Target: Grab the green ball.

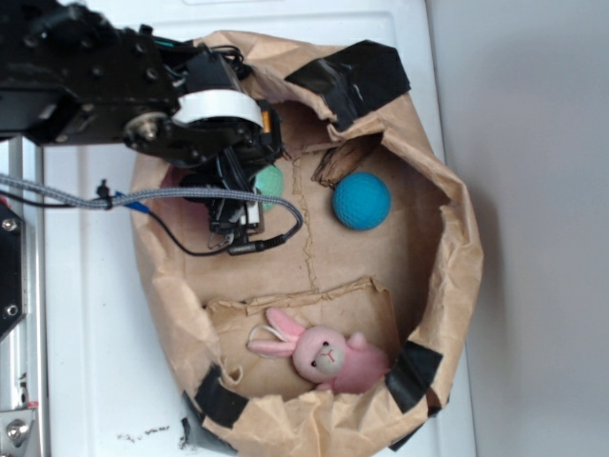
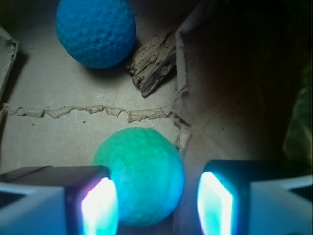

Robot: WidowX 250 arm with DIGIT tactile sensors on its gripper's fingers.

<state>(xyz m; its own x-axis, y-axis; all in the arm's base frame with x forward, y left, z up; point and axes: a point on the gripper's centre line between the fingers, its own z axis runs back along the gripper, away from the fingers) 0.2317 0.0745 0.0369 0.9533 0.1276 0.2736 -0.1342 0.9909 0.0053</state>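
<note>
The gripper point(image 2: 156, 200) is hanging low inside the brown paper bag point(image 1: 447, 286), its two glowing pads point(image 2: 100, 208) standing apart on either side of the green ball point(image 2: 139, 176) — the jaws are open, the left pad sitting just beside the ball and the right pad showing a dark gap, so nothing is being squeezed. The green ball is lying on the cardboard floor point(image 2: 54, 142) of the bag, just below a torn seam. The blue ball point(image 2: 95, 30) is resting further off beside a scrap of bark-like wood point(image 2: 152, 63). In the exterior view the arm is covering most of the green ball — and a pink plush bunny point(image 1: 328, 357) is lying at the bag's near end.
</note>
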